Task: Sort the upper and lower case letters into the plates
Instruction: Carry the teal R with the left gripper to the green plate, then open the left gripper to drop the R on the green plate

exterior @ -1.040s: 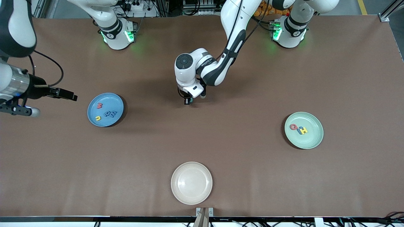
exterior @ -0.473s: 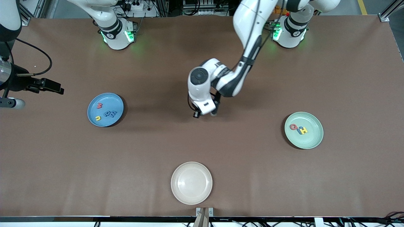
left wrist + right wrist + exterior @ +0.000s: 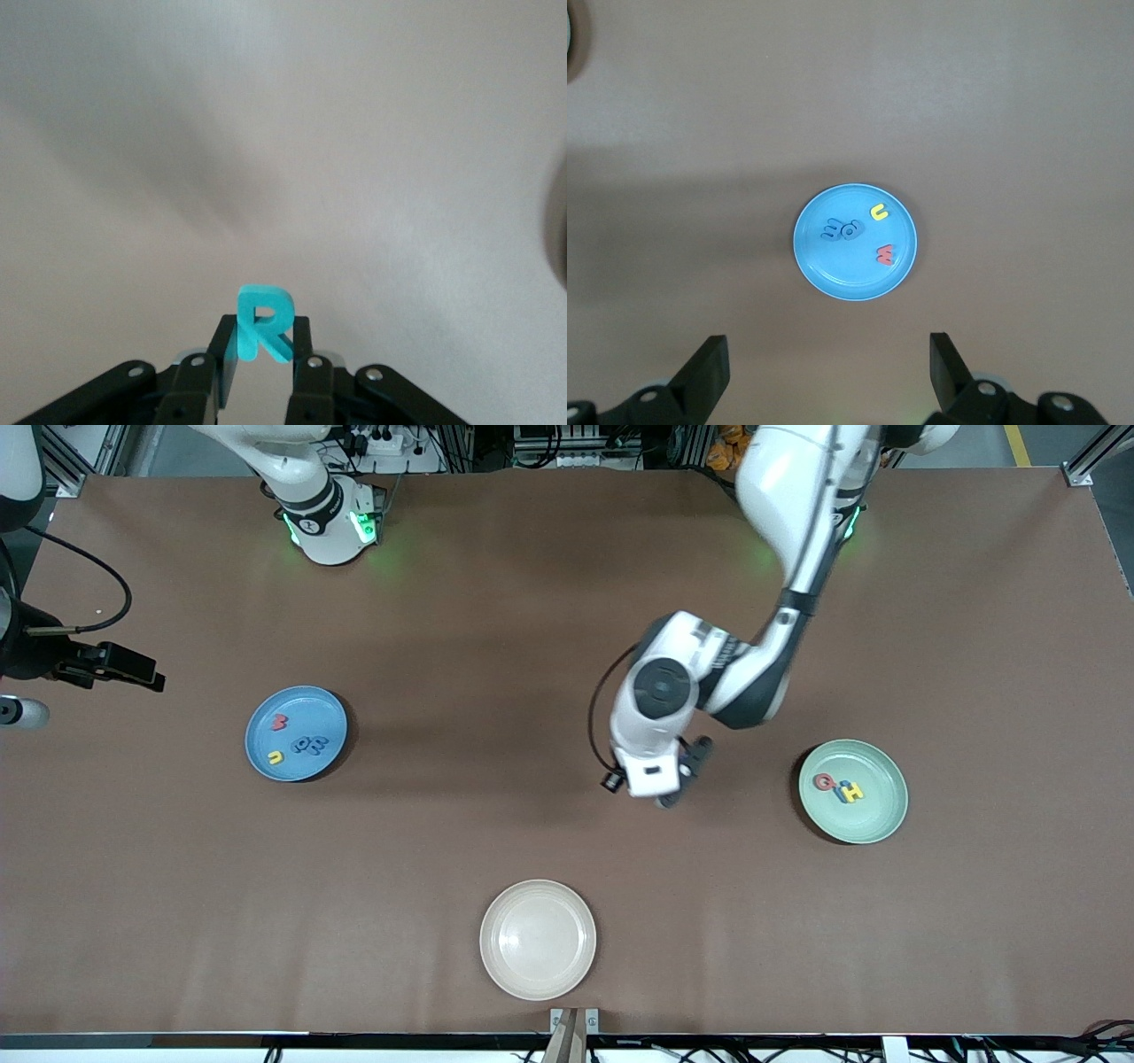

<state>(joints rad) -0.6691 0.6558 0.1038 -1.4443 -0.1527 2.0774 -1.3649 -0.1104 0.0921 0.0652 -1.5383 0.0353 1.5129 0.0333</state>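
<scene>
Left gripper (image 3: pixel 257 367) jaws pinch the teal R (image 3: pixel 263 323) over bare bench (image 3: pixel 974 646), green plate (image 3: pixel 873 828) at its 3 o'clock. Thin hold; a swing could drop it short. Right gripper (image 3: pixel 828 372) waits, jaws spread, above the blue plate (image 3: pixel 819 266).

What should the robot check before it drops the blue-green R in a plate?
1. Teal R pinched firmly in the left gripper: ok.
2. R is a capital, so it belongs with the G and H in the mint green plate: ok.
3. Left gripper over that plate: not ok, it is over bare table beside it.
4. Free room in the mint green plate: ok.
5. Right gripper out of the way: ok, open, waiting above the blue plate.
</scene>
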